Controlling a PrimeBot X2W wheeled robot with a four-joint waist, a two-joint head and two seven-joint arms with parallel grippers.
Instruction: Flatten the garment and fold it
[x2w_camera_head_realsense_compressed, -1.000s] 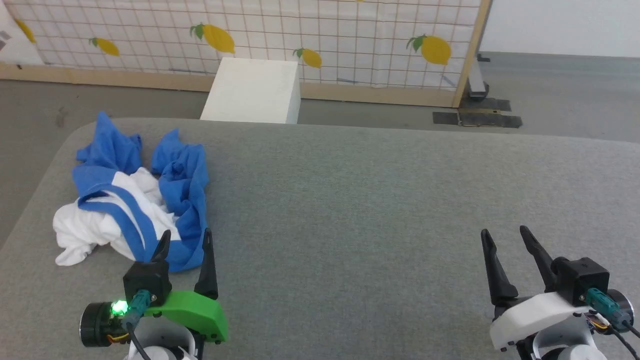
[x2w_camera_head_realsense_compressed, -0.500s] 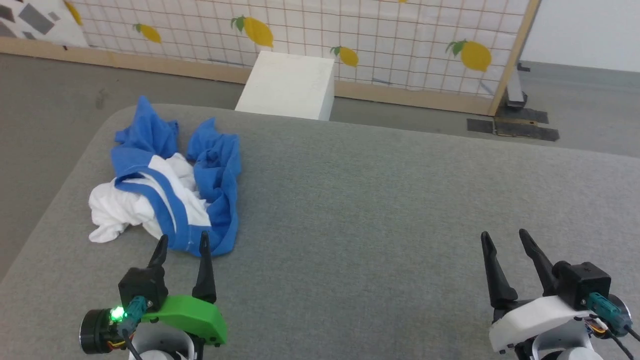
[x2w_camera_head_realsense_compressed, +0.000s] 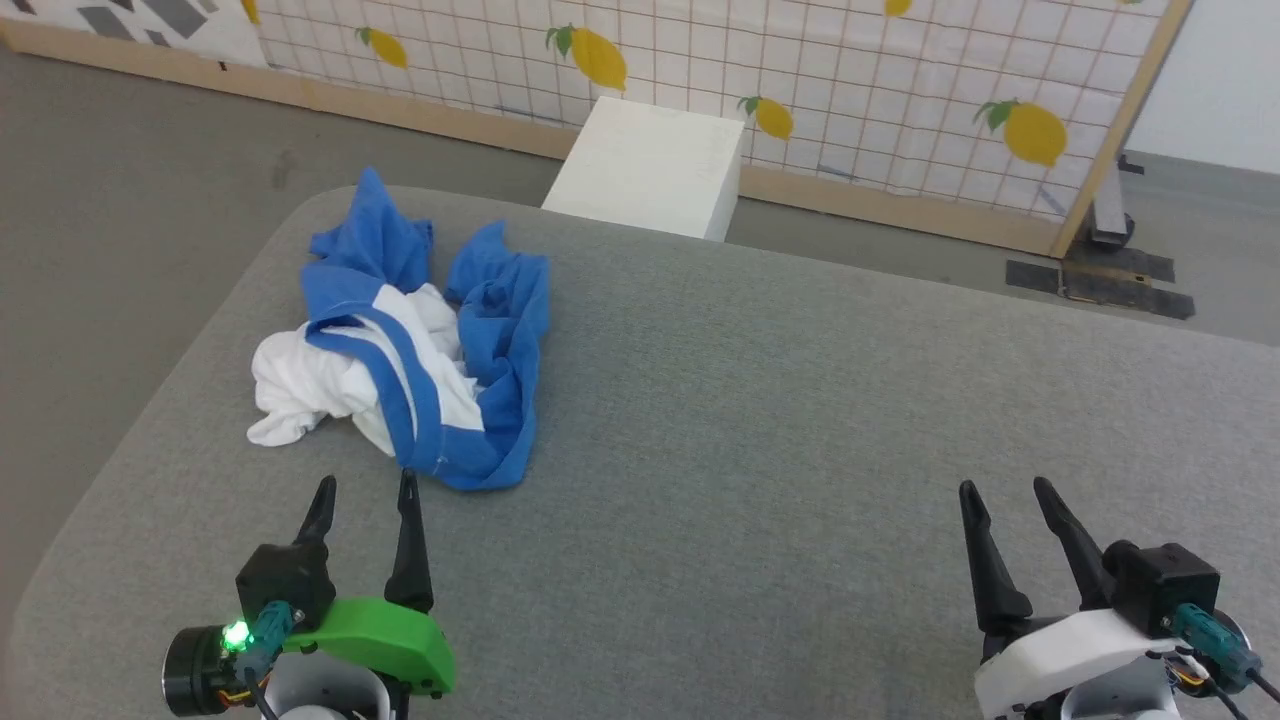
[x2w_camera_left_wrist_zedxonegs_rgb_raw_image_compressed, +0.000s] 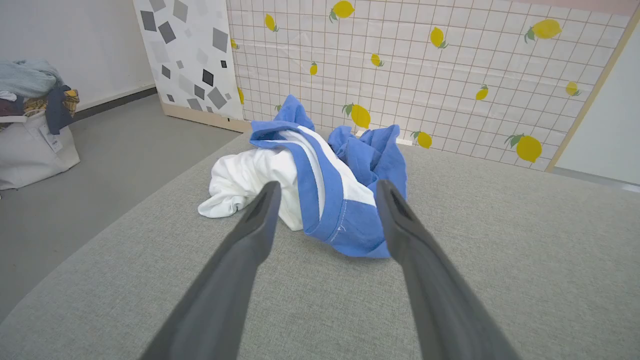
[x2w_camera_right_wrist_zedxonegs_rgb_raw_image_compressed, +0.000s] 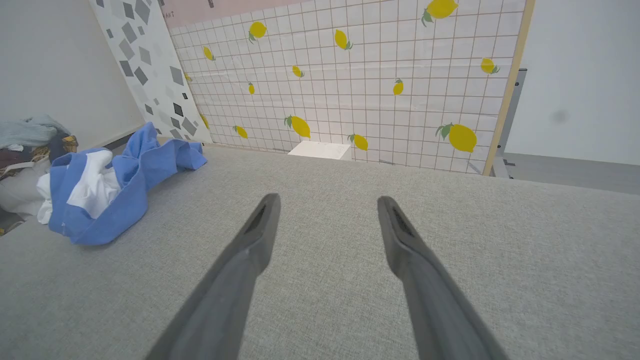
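Plainly, the shirt (x2w_camera_head_realsense_compressed: 420, 370) lay bunched at ten o'clock on the tabletop (x2w_camera_head_realsense_compressed: 750, 420), its front lost in folds; the left tool (x2w_camera_head_realsense_compressed: 366, 478) gaped near it, the right tool (x2w_camera_head_realsense_compressed: 1004, 485) gaped at four o'clock.

The head view looks forward and down from above the near edge of the grey table (x2w_camera_head_realsense_compressed: 760, 420), turned a little so the far edge runs aslant. The left gripper (x2w_camera_head_realsense_compressed: 365, 478) and right gripper (x2w_camera_head_realsense_compressed: 1002, 484) rise near its bottom corners. The left wrist view sits low over the tabletop, looking along the left gripper straight at the shirt (x2w_camera_left_wrist_zedxonegs_rgb_raw_image_compressed: 320, 180) close ahead, with the lemon-print screen (x2w_camera_left_wrist_zedxonegs_rgb_raw_image_compressed: 450, 75) behind. The right wrist view sits just as low, facing the same screen, the shirt off to its left. All 3 views share shirt, table and screen. The head and right wrist views also share the white box (x2w_camera_head_realsense_compressed: 650, 165).
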